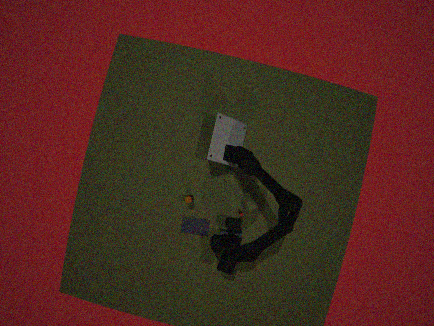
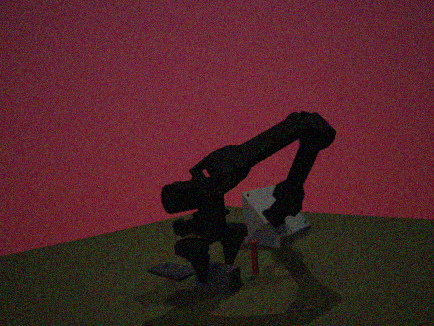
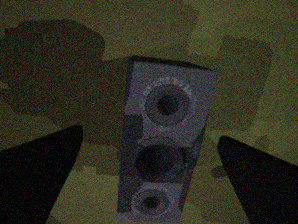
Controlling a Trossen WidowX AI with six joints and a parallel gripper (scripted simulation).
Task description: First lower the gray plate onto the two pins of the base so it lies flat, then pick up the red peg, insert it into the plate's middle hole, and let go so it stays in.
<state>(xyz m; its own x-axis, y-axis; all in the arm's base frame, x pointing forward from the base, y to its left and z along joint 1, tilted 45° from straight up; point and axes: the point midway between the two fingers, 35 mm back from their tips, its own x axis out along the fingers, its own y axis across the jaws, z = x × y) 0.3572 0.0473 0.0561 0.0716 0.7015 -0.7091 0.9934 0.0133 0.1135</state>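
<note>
The gray plate and its base show as one gray block [image 2: 226,281] [image 3: 170,72]; I cannot make out a seam between them. In the wrist view its top has three round features in a row, the middle one dark, the outer two ringed with dark centres. My gripper [image 2: 216,272] [image 3: 152,137] is open and empty, low over the block, with one finger on each side of it in the wrist view. The red peg [image 1: 241,214] [image 2: 255,258] stands upright beside the block, clear of the fingers. The arm hides most of the block in the top view.
A flat purple-gray pad [image 1: 195,226] [image 2: 171,270] lies beside the block. A small orange object [image 1: 188,199] stands beyond the pad. The arm rises from a tilted pale mount [image 1: 220,135] [image 2: 256,201]. The picture is dark and grainy.
</note>
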